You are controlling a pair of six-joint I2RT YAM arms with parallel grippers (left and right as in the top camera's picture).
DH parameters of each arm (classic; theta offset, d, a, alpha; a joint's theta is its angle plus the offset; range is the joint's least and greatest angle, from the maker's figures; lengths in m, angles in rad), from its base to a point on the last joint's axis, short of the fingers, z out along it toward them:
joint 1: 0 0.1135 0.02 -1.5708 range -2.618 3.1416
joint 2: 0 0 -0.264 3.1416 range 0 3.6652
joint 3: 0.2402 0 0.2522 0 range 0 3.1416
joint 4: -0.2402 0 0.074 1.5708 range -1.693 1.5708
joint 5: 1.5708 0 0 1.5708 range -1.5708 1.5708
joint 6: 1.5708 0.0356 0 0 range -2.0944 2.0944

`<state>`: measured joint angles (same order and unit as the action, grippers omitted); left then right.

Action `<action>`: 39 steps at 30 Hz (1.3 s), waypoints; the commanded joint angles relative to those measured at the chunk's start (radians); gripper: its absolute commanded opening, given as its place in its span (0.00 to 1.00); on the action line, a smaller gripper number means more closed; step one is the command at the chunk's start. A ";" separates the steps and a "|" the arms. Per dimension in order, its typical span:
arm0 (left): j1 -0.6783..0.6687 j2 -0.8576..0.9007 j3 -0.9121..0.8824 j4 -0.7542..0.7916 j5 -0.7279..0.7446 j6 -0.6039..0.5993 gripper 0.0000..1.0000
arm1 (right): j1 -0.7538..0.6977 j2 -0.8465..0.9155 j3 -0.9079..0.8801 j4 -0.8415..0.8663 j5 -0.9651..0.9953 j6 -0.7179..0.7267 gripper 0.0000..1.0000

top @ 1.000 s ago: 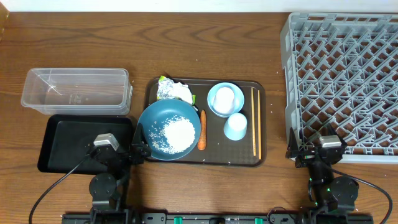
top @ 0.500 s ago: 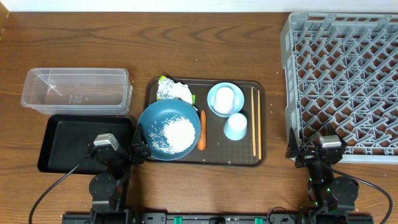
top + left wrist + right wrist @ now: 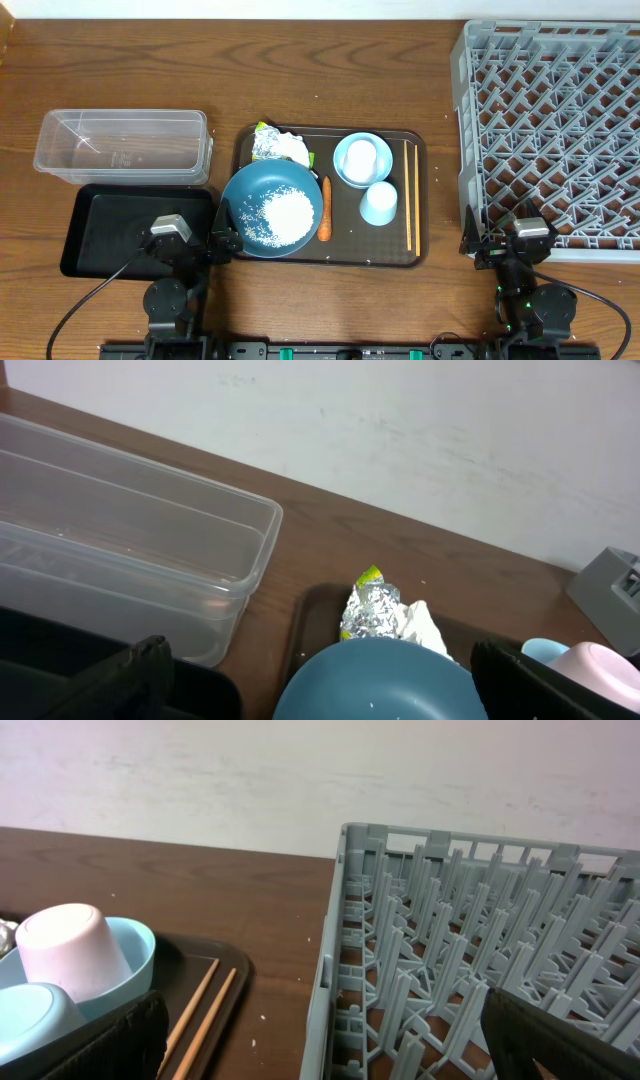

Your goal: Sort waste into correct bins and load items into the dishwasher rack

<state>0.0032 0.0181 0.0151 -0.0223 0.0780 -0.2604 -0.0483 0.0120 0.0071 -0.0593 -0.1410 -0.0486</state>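
A dark blue bowl (image 3: 240, 195) holding rice (image 3: 283, 217) sits on the brown tray (image 3: 422, 200). With it are a carrot (image 3: 325, 208), a foil wrapper (image 3: 270, 146), a small light blue bowl (image 3: 340, 168) holding an upturned whitish cup (image 3: 361, 158), a light blue cup (image 3: 379, 204) and chopsticks (image 3: 410, 195). The clear tub (image 3: 122, 146) and black tray (image 3: 100, 228) lie left. The grey rack (image 3: 560, 120) stands right. My left gripper (image 3: 320, 695) is open and empty before the blue bowl (image 3: 380, 680). My right gripper (image 3: 330, 1050) is open and empty at the rack's (image 3: 480, 950) near corner.
The brown tray fills the middle of the wooden table. The black tray's right edge lies close to my left gripper (image 3: 222, 243). The rack's front left corner lies close to my right gripper (image 3: 497, 246). A white wall shows behind in the wrist views.
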 commanded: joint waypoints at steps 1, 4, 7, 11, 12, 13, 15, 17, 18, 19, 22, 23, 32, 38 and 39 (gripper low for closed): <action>-0.005 0.005 -0.011 -0.042 0.011 0.016 0.98 | -0.005 -0.003 -0.002 -0.004 0.002 -0.013 0.99; -0.005 0.005 -0.011 -0.042 0.011 0.016 0.98 | -0.005 -0.003 -0.002 -0.004 0.002 -0.013 0.99; -0.005 0.005 -0.011 -0.041 0.011 0.016 0.98 | -0.005 -0.003 -0.002 -0.004 0.002 -0.013 0.99; -0.005 0.005 -0.011 -0.041 0.019 0.005 0.98 | -0.005 -0.003 -0.002 -0.004 0.002 -0.013 0.99; -0.005 0.005 -0.011 -0.041 0.037 -0.023 0.98 | -0.005 -0.003 -0.002 -0.004 0.002 -0.013 0.99; -0.005 0.005 -0.010 -0.039 0.065 -0.068 0.98 | -0.005 -0.003 -0.002 -0.004 0.002 -0.013 0.99; -0.005 0.005 -0.010 -0.029 0.136 -0.169 0.98 | -0.005 -0.003 -0.002 -0.004 0.002 -0.013 0.99; -0.005 0.005 -0.010 -0.021 0.229 -0.276 0.98 | -0.005 -0.003 -0.002 -0.004 0.002 -0.013 0.99; -0.005 0.005 -0.010 -0.021 0.280 -0.318 0.98 | -0.005 -0.003 -0.002 -0.004 0.002 -0.013 0.99; -0.005 0.005 -0.010 -0.016 0.350 -0.351 0.98 | -0.005 -0.003 -0.002 -0.004 0.002 -0.013 0.99; -0.005 0.005 -0.010 0.053 0.555 -0.373 0.98 | -0.005 -0.003 -0.002 -0.004 0.002 -0.013 0.99; -0.005 0.005 -0.008 0.079 0.609 -0.374 0.98 | -0.005 -0.003 -0.002 -0.004 0.002 -0.013 0.99; -0.005 0.014 0.142 -0.102 0.645 -0.349 0.98 | -0.005 -0.003 -0.002 -0.004 0.002 -0.013 0.99; -0.005 0.135 0.350 -0.399 0.597 -0.161 0.98 | -0.005 -0.003 -0.002 -0.004 0.002 -0.013 0.99; -0.005 0.164 0.384 -0.427 0.595 -0.136 0.98 | -0.005 -0.003 -0.002 -0.004 0.002 -0.013 0.99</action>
<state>0.0032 0.1188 0.2962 -0.4110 0.6807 -0.5243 -0.0483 0.0120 0.0071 -0.0589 -0.1410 -0.0486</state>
